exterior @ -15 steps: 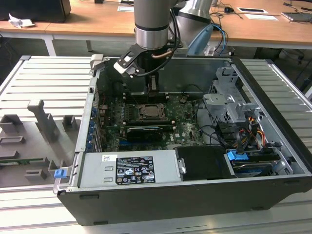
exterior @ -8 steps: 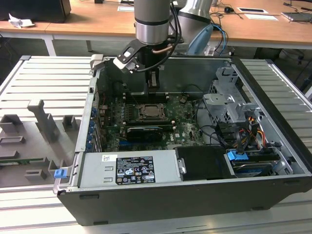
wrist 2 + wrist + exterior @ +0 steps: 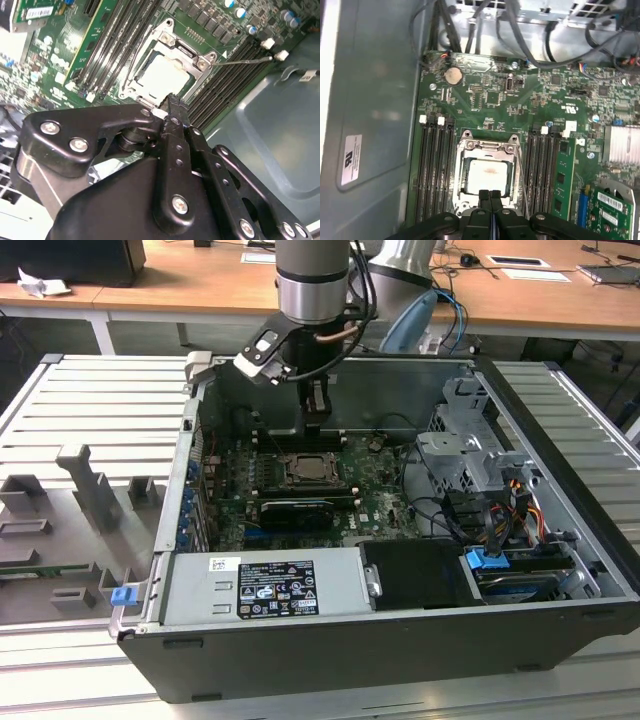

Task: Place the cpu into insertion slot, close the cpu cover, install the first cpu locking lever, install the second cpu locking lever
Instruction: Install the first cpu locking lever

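Observation:
The cpu (image 3: 487,175) (image 3: 162,75) lies flat in the insertion slot (image 3: 310,470) on the green board, its pale metal face showing. The cpu cover (image 3: 487,146) (image 3: 194,54) is down around it as a silvery frame. A thin metal locking lever (image 3: 522,180) (image 3: 245,60) runs along one side of the socket. In both wrist views its end looks raised off the board. My gripper (image 3: 490,193) (image 3: 172,100) (image 3: 315,426) hangs just over one edge of the socket with its black fingers pressed together and nothing between them.
Black memory slots (image 3: 435,170) flank the socket on both sides. A green card (image 3: 567,180) and a finned heatsink (image 3: 622,145) stand nearby. Cables (image 3: 530,30) cross near one case wall. In the exterior view a drive cage (image 3: 470,455) and a power supply (image 3: 270,585) fill the case's right and front.

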Tool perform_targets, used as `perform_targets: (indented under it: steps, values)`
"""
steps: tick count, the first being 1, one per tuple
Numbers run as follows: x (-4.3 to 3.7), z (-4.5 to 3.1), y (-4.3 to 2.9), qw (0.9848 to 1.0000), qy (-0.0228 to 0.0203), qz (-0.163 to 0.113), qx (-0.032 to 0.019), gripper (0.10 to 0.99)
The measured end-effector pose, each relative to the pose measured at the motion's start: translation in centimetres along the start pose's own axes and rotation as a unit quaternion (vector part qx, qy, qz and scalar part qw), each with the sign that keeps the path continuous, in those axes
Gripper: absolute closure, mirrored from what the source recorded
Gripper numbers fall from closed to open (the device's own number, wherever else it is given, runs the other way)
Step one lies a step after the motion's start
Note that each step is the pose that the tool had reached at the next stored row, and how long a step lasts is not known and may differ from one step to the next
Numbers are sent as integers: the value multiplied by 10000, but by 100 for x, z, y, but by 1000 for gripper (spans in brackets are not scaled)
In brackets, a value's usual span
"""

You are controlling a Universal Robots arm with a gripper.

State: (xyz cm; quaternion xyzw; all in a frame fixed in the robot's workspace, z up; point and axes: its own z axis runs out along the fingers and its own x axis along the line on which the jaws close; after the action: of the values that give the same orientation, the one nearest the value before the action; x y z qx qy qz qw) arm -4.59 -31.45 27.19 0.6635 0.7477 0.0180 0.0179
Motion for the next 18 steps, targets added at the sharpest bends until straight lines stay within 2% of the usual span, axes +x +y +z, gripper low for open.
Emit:
perform_targets:
  steps: [3, 5, 8, 14, 16, 18]
  values:
    - [0, 2, 0, 9995, 10, -301, 5, 980]
    - [0, 2, 0, 9987, 22, -517, 10, 980]
    - [0, 3, 0, 9959, 42, -908, 10, 980]
    - [0, 2, 0, 9916, 61, -1295, 9, 980]
    - [0, 2, 0, 9897, 67, -1427, 8, 980]
    - [0, 3, 0, 9872, 76, -1594, 8, 980]
